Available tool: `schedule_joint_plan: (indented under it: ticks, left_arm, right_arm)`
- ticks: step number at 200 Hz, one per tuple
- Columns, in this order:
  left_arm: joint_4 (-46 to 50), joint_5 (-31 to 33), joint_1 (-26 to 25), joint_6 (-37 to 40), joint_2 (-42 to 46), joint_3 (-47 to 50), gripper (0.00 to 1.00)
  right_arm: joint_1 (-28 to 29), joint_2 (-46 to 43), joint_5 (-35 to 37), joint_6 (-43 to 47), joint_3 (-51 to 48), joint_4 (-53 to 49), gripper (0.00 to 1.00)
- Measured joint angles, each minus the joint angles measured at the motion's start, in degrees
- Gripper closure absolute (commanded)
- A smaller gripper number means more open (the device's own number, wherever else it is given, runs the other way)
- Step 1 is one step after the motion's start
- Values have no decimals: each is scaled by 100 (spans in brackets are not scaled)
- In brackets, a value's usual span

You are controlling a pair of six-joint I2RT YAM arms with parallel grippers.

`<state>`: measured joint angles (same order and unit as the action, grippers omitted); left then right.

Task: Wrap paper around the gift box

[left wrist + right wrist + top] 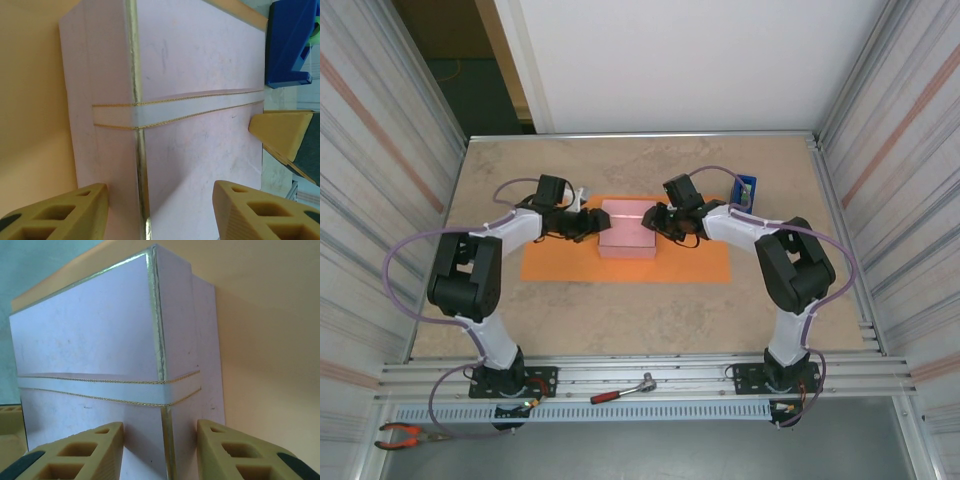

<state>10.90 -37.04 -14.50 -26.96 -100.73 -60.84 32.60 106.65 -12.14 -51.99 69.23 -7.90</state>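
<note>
Step in hand appears to be positioning: the gift box (627, 228) lies on the paper (560, 265) by its far edge, left gripper (160, 192) and right gripper (160, 427) each straddling a rim, clamping indeterminate; next, centre it before folding.

The fingers (75, 452) of our right gripper (160, 432) stand apart, straddling the gold-trimmed edge (159, 335) of the gift box (85, 325); we cannot tell if they press it. Just ahead of the tips a white ribbon (100, 388) crosses the box. The paper (265, 340) spreads to the pincer's right.
</note>
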Motion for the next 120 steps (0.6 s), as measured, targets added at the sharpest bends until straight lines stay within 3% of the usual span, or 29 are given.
schedule_joint_plan:
  ticks: [39, 120]
  left_arm:
    - [-94, -20, 20, -26, 0, 120, 40]
    - [-365, -85, 28, -155, 98, 345, 40]
  right_arm:
    - [4, 0, -81, -44, -136, 247, 49]
    - [-7, -9, -125, -48, -214, 356, 55]
